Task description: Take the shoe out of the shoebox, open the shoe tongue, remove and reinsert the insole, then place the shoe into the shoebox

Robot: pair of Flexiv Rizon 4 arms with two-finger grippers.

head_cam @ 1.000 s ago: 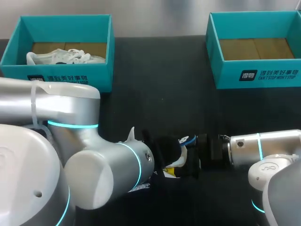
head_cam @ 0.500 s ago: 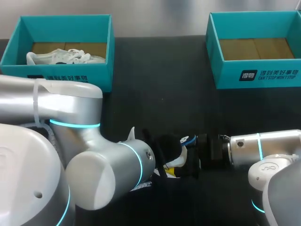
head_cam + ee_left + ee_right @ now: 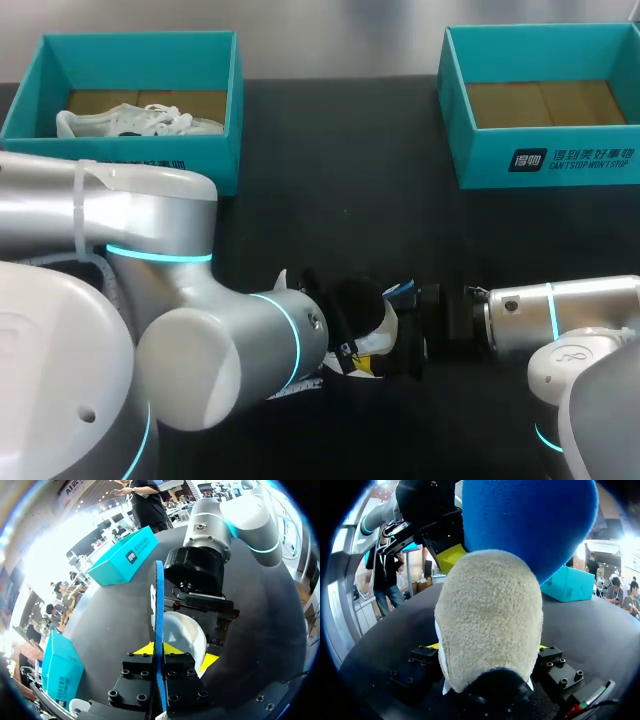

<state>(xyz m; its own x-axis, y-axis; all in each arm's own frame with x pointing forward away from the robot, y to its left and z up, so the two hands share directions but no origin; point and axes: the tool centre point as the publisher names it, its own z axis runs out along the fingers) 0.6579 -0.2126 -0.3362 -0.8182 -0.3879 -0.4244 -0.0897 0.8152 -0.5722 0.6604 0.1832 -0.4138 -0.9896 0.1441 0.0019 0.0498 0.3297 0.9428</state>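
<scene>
A shoe with a beige heel sits between the fingers of my right gripper, which is shut on its heel near the table's front middle. A blue insole sticks up out of the shoe. In the left wrist view the insole shows edge-on, and my left gripper is shut on it just above the white shoe. In the head view my left gripper is right against the shoe's left side, mostly hidden by the arm.
A teal shoebox at the back left holds another white shoe. A second teal shoebox at the back right shows only its cardboard floor. Dark table lies between the boxes.
My left gripper's fingers have come together on the blue insole, and the left arm has edged slightly towards the shoe. The right arm and the shoe have stayed put.
</scene>
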